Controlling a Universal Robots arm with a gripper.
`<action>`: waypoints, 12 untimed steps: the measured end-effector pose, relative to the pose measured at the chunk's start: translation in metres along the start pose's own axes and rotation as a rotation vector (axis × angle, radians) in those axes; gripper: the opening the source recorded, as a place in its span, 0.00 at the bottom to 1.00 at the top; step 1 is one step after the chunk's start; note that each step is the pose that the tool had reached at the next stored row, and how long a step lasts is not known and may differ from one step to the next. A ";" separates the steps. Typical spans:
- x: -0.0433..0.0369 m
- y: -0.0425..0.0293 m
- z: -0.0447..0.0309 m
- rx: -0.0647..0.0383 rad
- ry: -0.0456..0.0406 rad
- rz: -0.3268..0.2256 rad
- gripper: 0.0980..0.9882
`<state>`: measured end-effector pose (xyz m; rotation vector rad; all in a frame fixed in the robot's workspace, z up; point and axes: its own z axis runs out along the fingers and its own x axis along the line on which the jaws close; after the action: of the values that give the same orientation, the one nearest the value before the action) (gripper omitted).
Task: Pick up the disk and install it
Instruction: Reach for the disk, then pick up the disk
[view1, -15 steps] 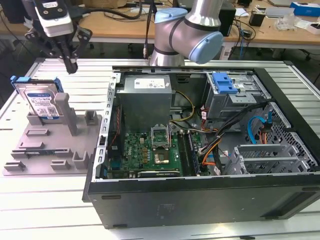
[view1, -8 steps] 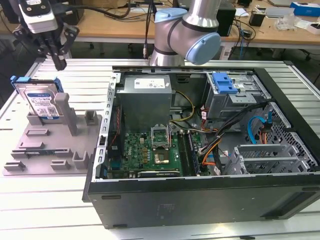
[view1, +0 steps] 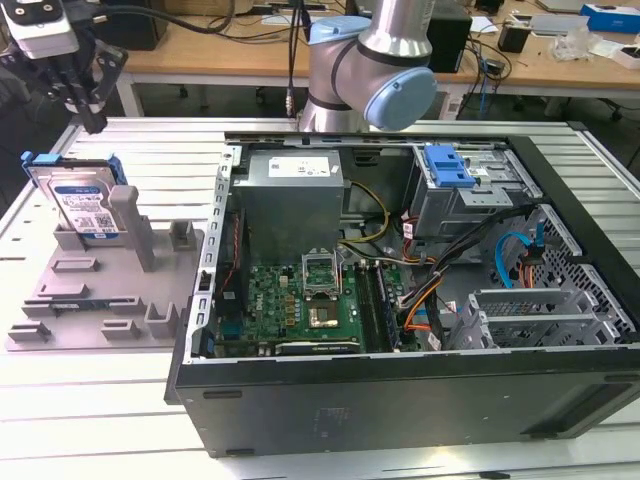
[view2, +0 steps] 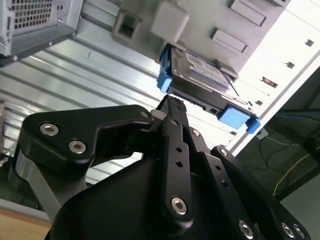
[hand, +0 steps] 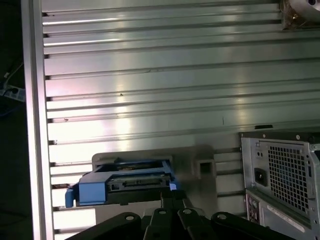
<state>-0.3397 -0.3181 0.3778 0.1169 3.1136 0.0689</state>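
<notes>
The disk (view1: 85, 203), a silver hard drive with a blue-and-white label and a blue frame, stands on edge in a slot of the grey holder (view1: 100, 290) at the exterior view's left. My gripper (view1: 92, 120) hangs above its upper edge, clear of it, with the black fingers together and nothing between them. In the second wrist view the gripper (view2: 172, 105) points at the disk (view2: 200, 70) with a gap left. The first wrist view has the gripper (hand: 172, 197) just short of the disk (hand: 125, 180).
An open computer case (view1: 400, 300) lies to the exterior view's right of the holder, with a motherboard, cables and a metal drive cage (view1: 470, 195) carrying a blue tab (view1: 448, 165). The arm's base (view1: 370, 70) stands behind the case. Everything rests on a ribbed aluminium table (view1: 150, 150).
</notes>
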 end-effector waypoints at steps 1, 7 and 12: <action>0.0004 0.0000 0.0001 0.000 -0.0001 0.000 0.01; 0.0016 -0.0001 0.0000 0.000 0.0000 0.000 0.01; 0.0018 -0.0001 0.0000 0.000 0.0000 0.000 0.01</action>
<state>-0.3415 -0.3180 0.3778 0.1167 3.1137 0.0688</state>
